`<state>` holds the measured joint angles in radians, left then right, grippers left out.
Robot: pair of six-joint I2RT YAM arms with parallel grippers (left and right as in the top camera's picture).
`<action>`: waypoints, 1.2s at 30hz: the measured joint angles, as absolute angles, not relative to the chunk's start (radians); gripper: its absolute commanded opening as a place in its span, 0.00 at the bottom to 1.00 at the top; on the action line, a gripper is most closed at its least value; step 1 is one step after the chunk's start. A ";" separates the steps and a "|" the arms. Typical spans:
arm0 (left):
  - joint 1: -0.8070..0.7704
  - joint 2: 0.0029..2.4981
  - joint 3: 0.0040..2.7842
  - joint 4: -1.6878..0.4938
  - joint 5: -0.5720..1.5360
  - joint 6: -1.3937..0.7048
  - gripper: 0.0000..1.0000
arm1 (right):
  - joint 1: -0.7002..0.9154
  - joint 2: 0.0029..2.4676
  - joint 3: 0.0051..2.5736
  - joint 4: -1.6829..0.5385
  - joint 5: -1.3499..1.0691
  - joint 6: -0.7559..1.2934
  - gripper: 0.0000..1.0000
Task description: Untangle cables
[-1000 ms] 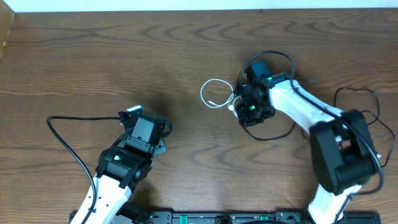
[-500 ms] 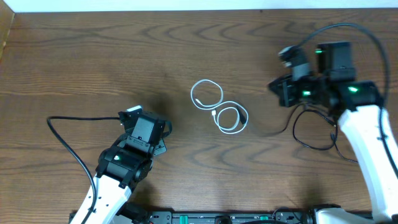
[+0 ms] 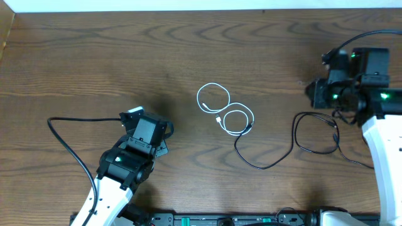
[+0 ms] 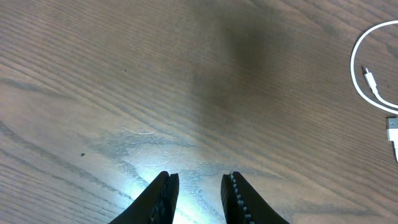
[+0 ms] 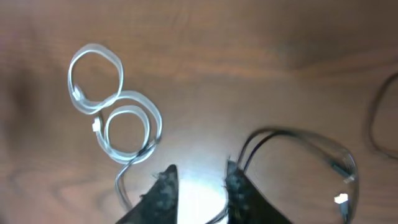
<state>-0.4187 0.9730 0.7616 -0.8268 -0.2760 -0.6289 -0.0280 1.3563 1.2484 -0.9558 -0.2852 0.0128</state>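
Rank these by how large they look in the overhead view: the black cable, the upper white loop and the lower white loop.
1. black cable: sprawls by far the widest across the table.
2. upper white loop and lower white loop: they look about alike, so I leave them tied rather than rank them.

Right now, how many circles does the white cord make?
2. The white cord makes an upper circle and a lower circle right of it, joined like an eight. None hidden.

Open passage: the table's far half [image 3: 113, 50], and the strip between the left gripper [image 4: 199, 180] and the white cable [image 3: 225, 110]. Obstructions: the white cable's two loops at centre, and the black cable [image 3: 294, 133] (touching the white one), which sprawls rightward.
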 measured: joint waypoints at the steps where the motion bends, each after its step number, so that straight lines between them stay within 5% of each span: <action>1: -0.419 0.973 0.762 -0.827 -0.276 -0.629 0.29 | -0.014 1.368 1.248 -0.980 -0.294 0.011 0.29; 8: -0.419 0.973 0.762 -0.827 -0.276 -0.629 0.29 | 0.142 1.480 1.247 -1.071 -0.324 0.027 0.39; 36: -0.419 0.973 0.762 -0.827 -0.276 -0.629 0.29 | 0.715 1.937 1.240 -0.923 -0.093 0.466 0.38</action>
<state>-0.4187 0.9730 0.7616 -0.8268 -0.2760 -0.6289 0.7155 1.9369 1.2396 -0.9226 -0.0929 0.4656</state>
